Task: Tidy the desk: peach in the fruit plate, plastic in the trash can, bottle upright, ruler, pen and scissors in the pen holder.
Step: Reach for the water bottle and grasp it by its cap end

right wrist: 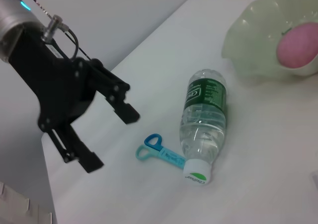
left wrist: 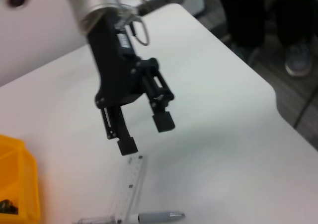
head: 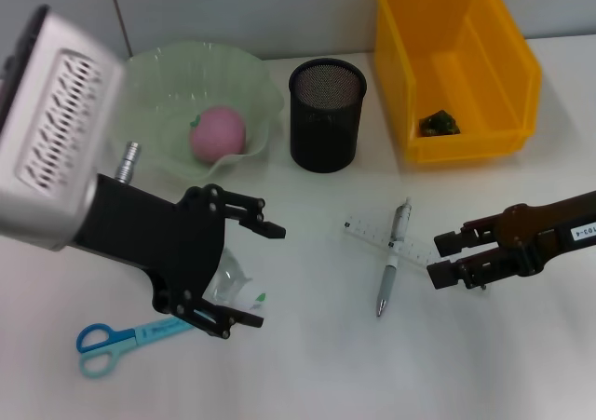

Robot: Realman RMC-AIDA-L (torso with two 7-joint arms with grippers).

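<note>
Head view: left gripper (head: 246, 273) spread wide above the fallen bottle (head: 226, 285); right gripper (head: 444, 259) parted beside the pen (head: 392, 257) crossing the ruler (head: 388, 241).

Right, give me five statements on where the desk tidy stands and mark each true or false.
1. The peach lies in the fruit plate. True.
2. The bottle stands upright. False: it lies on its side on the desk.
3. The pen lies across the ruler. True.
4. The scissors are in the pen holder. False: they lie on the desk.
5. The left gripper is shut on the bottle. False: it is open above it.
</note>
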